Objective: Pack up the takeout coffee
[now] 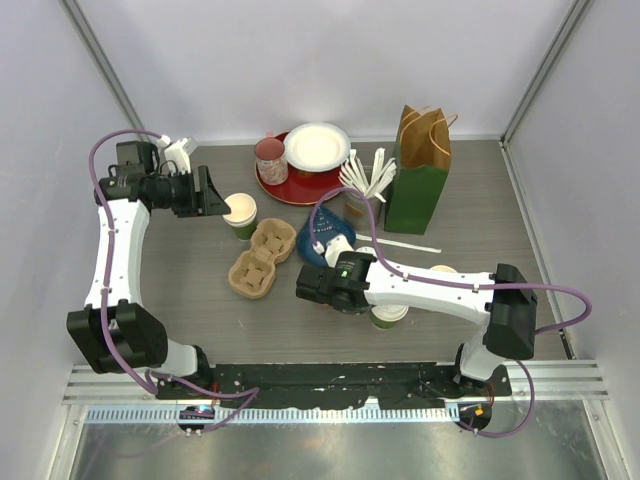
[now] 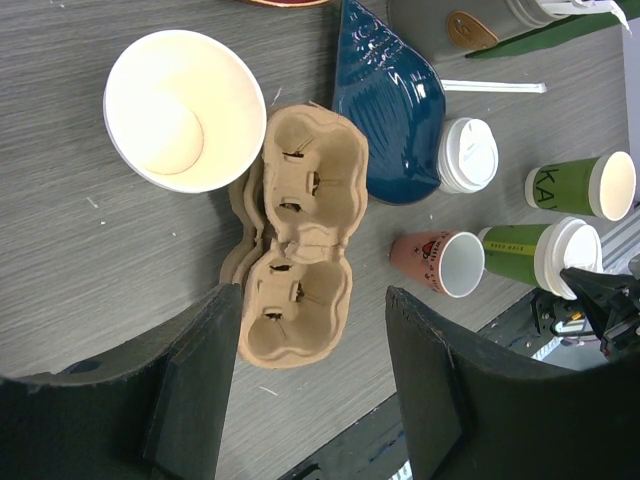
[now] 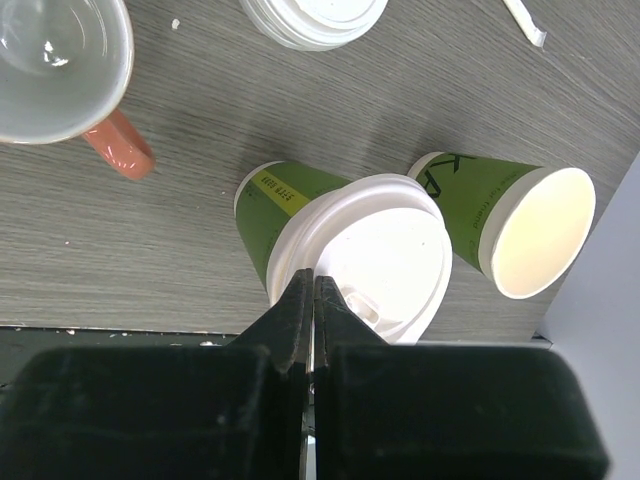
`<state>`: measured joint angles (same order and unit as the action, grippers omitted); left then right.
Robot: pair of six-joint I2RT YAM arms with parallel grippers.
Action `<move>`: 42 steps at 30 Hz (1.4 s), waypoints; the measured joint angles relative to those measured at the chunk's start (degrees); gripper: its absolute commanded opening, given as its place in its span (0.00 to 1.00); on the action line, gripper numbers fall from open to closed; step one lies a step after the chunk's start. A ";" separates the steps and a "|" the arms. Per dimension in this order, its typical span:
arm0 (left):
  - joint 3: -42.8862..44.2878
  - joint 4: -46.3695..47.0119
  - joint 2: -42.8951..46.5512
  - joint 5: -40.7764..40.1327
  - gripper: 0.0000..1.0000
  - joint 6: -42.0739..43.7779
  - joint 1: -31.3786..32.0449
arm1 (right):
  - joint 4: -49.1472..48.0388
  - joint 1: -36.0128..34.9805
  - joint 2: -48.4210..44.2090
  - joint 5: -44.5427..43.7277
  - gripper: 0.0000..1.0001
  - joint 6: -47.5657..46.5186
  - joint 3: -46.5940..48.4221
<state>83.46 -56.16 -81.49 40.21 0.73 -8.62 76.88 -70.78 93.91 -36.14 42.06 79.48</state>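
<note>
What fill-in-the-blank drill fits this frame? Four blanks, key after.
1. The right gripper is ___ at the rim of the lidded cup.
2. The left gripper is ___.
3. The wells of the carrier are ___.
4. The green cup beside the lidded one has no ___.
Missing words: shut; open; empty; lid.

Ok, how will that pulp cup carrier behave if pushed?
The cup carrier looks like thin moulded pulp, so probably light and somewhat bendy. Its wells are empty, so it would likely slide across the table rather than tip.
</note>
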 measured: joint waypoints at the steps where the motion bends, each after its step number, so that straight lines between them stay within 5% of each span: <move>1: 0.00 0.00 0.00 0.00 0.63 0.00 0.00 | 0.00 0.00 0.00 0.02 0.02 0.02 -0.02; 18: 0.00 -0.28 0.00 0.02 0.63 0.79 0.00 | -0.07 0.00 0.00 0.87 0.27 0.37 -2.14; 36: 0.50 -1.05 -0.02 0.15 0.63 1.27 0.15 | 0.28 0.00 -0.02 0.92 0.66 1.53 3.34; 38: 1.16 -1.49 -0.02 0.15 0.63 1.27 0.63 | 0.24 0.00 -0.15 0.15 0.60 1.77 5.79; 42: 3.04 -2.12 -0.02 -0.85 0.48 1.49 4.31 | -0.66 0.96 -3.34 -0.57 0.20 2.08 6.99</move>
<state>86.50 -58.28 -81.52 39.35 2.22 -4.32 76.23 -69.82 90.56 -36.71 44.14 86.48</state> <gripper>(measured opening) 0.603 0.451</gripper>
